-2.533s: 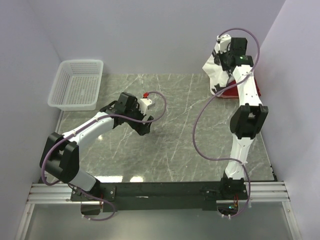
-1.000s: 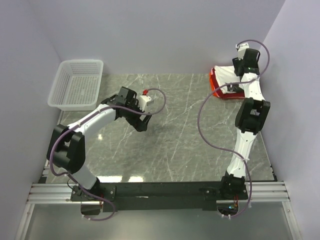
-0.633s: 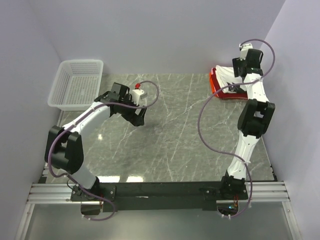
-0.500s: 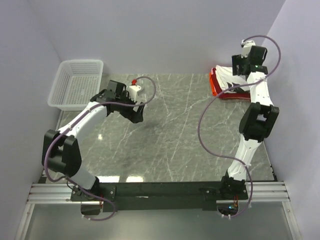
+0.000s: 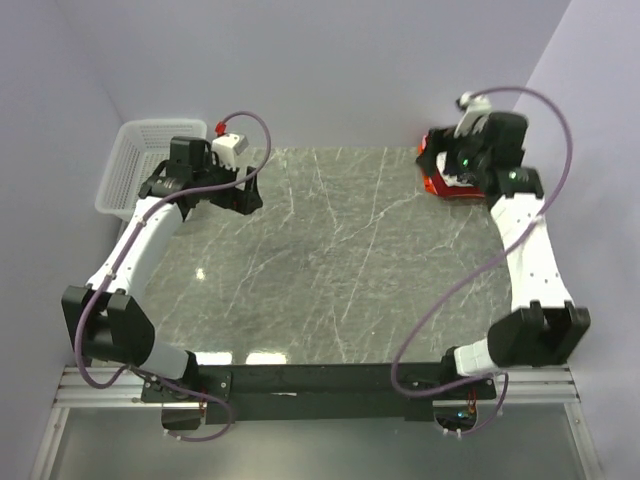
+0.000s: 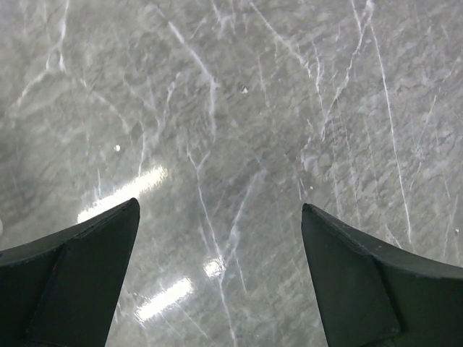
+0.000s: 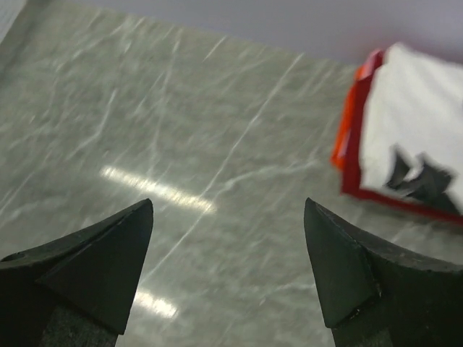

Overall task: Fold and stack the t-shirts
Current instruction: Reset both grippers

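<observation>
Marble table [image 5: 330, 260] bears stacked t-shirts [image 7: 412, 123], ahead-right of the wide-spread right tool [image 7: 228, 206]; left tool [image 6: 221, 206] wide too

Grey marbled surface [image 5: 340, 260]. White mesh basket [image 5: 122, 172] sits at its far left corner. Red t-shirt [image 7: 346, 141] lies folded at far right corner, white t-shirt [image 7: 416, 108] stacked on it.

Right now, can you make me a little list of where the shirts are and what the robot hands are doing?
shirts: white t-shirt lies on top of the red t-shirt
stack place: far right corner of the table
left gripper: open, holding nothing, above the table near the basket
right gripper: open, holding nothing, next to the stack
basket place: far left corner
</observation>
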